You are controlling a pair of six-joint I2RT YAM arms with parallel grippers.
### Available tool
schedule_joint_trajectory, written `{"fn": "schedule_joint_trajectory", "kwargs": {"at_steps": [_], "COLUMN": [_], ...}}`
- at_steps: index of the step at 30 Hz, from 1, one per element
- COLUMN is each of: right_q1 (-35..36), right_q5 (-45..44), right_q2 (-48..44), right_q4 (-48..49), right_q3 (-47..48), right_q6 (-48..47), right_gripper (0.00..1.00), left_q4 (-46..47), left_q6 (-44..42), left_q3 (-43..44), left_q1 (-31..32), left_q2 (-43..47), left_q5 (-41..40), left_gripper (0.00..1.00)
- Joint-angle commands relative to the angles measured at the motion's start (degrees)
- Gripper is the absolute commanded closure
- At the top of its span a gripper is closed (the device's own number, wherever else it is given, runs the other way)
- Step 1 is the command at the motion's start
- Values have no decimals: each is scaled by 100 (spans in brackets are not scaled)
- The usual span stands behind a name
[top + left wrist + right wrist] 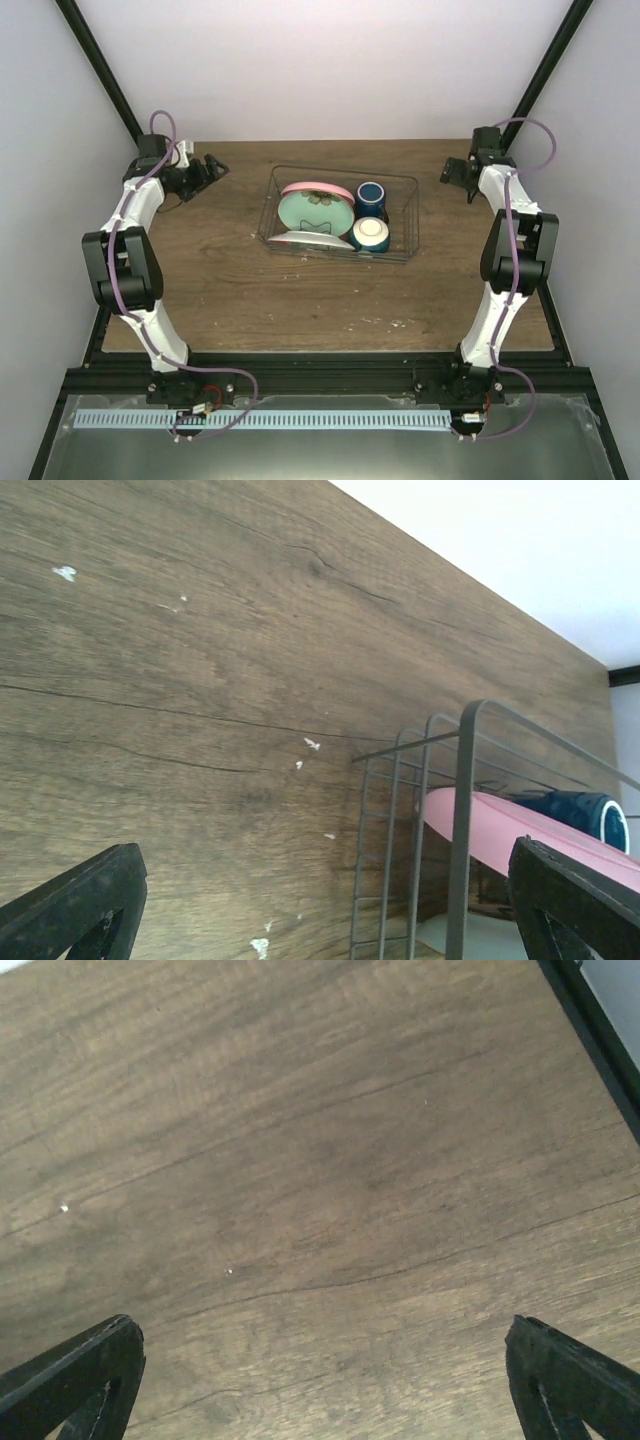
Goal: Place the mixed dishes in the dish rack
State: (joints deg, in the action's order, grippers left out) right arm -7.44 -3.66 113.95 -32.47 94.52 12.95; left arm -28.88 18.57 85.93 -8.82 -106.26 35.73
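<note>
Judging load done. Seeing pink plate [318, 189], mint-green plate [315, 212], third plate [310, 239], cream bowl [370, 234] and dark blue mug [371, 196] all inside dish rack [398, 181], mid-table [250, 300]. Farther back, left hand [208, 168] and right hand [455, 172] both released, empty, flanking rack. Retract high and wide, no brushing wire.

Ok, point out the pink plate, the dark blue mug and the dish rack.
pink plate [318, 187], top external view, on its upper rim.
dark blue mug [371, 196], top external view, on its open mouth.
dish rack [462, 820], left wrist view, on an upright wire of its end frame.
</note>
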Motion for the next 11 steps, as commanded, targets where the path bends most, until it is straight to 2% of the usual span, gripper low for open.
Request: {"fn": "schedule_joint_trajectory", "kwargs": {"at_steps": [1, 11], "right_q1": [-47, -47], "right_q5": [-143, -66], "right_q2": [-92, -84], "right_q4": [89, 164], "right_q3": [-117, -131], "right_q6": [-11, -33], "right_gripper": [0, 0], "left_q4": [-252, -269], "left_q6": [-300, -381], "left_q3": [128, 119], "left_q1": [-45, -49], "left_q2": [192, 193], "left_q5": [-359, -495], "left_gripper": [0, 0]}}
